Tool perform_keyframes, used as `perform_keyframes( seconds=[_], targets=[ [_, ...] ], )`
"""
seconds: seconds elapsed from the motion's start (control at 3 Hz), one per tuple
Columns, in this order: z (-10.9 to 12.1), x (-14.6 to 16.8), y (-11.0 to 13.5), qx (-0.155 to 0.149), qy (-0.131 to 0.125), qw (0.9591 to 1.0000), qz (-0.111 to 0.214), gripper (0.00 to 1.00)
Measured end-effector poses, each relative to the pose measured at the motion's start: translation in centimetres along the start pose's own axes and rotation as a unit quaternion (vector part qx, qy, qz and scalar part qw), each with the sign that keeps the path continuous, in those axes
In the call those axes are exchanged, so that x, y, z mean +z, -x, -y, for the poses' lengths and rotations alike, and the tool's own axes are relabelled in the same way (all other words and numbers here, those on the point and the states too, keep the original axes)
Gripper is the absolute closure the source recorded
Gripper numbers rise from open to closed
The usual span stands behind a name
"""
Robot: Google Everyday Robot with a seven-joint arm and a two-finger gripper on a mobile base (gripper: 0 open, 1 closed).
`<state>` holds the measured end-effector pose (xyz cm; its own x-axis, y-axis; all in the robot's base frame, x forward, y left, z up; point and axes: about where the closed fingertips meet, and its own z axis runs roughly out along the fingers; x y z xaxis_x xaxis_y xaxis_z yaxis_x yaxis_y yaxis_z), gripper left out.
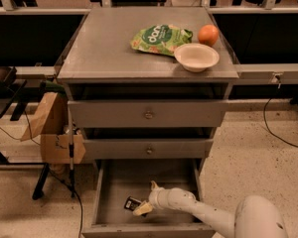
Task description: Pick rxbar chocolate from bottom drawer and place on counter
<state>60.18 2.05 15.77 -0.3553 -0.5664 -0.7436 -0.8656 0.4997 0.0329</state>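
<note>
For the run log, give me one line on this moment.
stage: pick | pincer: down in bottom drawer, right beside rxbar chocolate | counter: rxbar chocolate not yet on it
</note>
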Motion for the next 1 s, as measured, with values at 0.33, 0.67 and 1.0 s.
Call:
perform_keyframes(
  seconds=[0.33,0.67,1.0],
  targets=[
    [0.5,2.6,-0.7,-0.016,0.002,0.9998,0.015,0.19],
    [0.3,3.7,-1.2,-0.022,0.007,0.9995,0.022,0.18],
    [-0.2,3.3,-2.3,-0.036,0.011,0.9992,0.014,0.00]
  ],
)
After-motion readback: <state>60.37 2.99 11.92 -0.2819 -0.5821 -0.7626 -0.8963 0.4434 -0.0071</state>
